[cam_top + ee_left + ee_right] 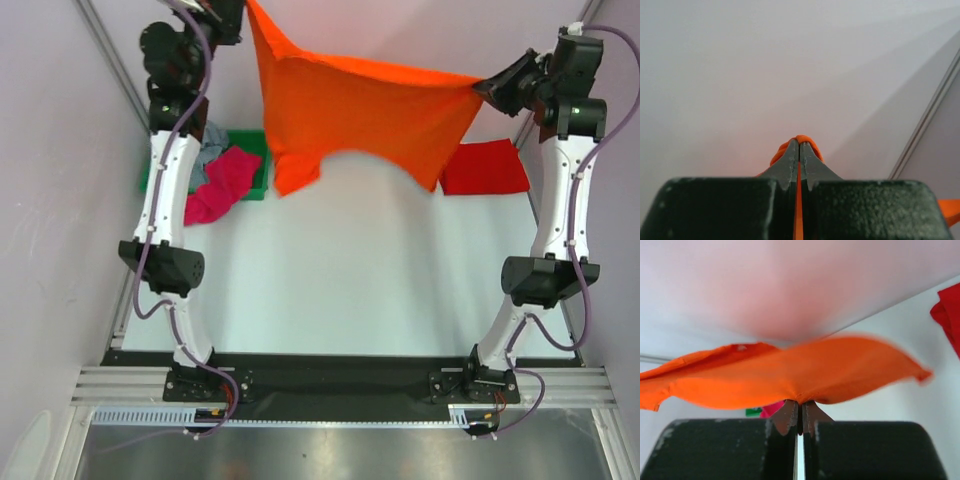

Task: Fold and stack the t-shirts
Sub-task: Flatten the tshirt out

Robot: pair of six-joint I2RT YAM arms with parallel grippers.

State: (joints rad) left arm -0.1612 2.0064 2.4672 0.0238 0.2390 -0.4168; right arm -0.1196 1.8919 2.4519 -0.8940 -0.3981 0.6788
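The orange t-shirt (350, 110) is suspended across the upper centre, its edges clamped in the closed left gripper (799, 146) and right gripper (801, 407). A red t-shirt (485, 168) is laid at the right. A magenta t-shirt (225, 180) is draped over the green tray (252, 142) at the left.
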